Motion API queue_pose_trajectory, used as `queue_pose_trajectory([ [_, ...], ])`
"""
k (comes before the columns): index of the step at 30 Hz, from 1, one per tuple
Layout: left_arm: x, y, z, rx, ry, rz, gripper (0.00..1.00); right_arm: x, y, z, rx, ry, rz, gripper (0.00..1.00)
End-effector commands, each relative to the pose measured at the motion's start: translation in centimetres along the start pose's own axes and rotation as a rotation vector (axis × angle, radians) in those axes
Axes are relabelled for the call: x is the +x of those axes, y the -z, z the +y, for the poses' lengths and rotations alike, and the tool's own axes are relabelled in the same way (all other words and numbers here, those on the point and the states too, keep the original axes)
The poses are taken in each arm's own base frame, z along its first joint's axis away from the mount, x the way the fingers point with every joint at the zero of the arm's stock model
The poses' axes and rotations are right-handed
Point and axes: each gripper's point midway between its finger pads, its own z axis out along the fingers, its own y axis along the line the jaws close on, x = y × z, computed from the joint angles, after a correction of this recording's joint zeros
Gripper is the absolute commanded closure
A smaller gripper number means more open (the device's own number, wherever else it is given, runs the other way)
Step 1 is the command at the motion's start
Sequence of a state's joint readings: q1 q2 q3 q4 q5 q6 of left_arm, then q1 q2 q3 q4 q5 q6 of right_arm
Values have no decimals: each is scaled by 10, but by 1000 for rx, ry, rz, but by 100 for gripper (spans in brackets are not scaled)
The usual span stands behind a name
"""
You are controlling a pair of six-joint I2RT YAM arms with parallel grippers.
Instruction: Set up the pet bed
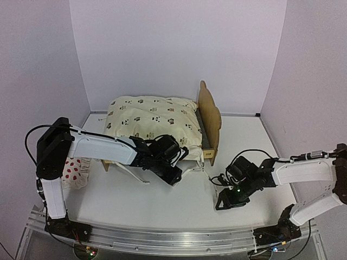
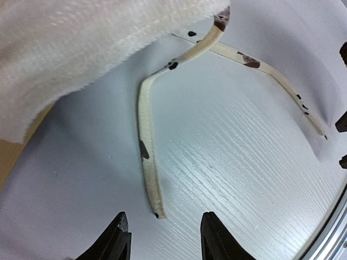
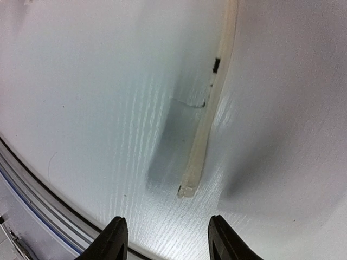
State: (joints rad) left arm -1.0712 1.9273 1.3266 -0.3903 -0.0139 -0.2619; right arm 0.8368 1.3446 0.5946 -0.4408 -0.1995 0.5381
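Note:
The pet bed (image 1: 210, 116) stands at the back of the table, its plywood bear-ear headboard on the right. The cream bear-print cushion (image 1: 152, 119) lies on it, and its fluffy underside shows in the left wrist view (image 2: 81, 49). My left gripper (image 1: 174, 177) is at the cushion's front edge. In its own view it (image 2: 165, 238) is open just above the table, with the loose end of a cream tie strap (image 2: 156, 208) between its fingers. My right gripper (image 1: 222, 200) is right of the bed. It (image 3: 165, 238) is open and low, and another strap end (image 3: 190, 187) lies just ahead of it.
A small white pillow with red spots (image 1: 73, 173) lies at the left by the left arm's base. A second tie strap (image 2: 271, 76) runs across the white table (image 1: 162, 211). The metal rail (image 1: 173, 238) edges the near side. Purple walls close in the back and sides.

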Motion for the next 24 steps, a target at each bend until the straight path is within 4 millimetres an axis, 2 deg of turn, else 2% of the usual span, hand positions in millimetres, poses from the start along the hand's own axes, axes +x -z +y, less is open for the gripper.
queue_pose_trajectory([
  [1, 2, -7, -19, 69, -30, 5, 53, -31, 22, 12, 10, 63, -134, 45],
  [7, 15, -21, -13, 19, -36, 39, 51, -59, 45, 7, 88, 95, -283, 39],
  [15, 25, -42, -1, -67, -51, 61, 60, -95, 61, 9, 137, 124, -449, 39],
  [17, 27, -45, 2, -81, -50, 65, 65, -103, 62, 13, 130, 125, -480, 39],
  [22, 27, -50, 1, -85, -48, 63, 93, -119, 56, 19, 130, 140, -511, 40],
  [24, 25, -52, -4, -70, -55, 53, 99, -125, 54, 19, 137, 142, -531, 41],
])
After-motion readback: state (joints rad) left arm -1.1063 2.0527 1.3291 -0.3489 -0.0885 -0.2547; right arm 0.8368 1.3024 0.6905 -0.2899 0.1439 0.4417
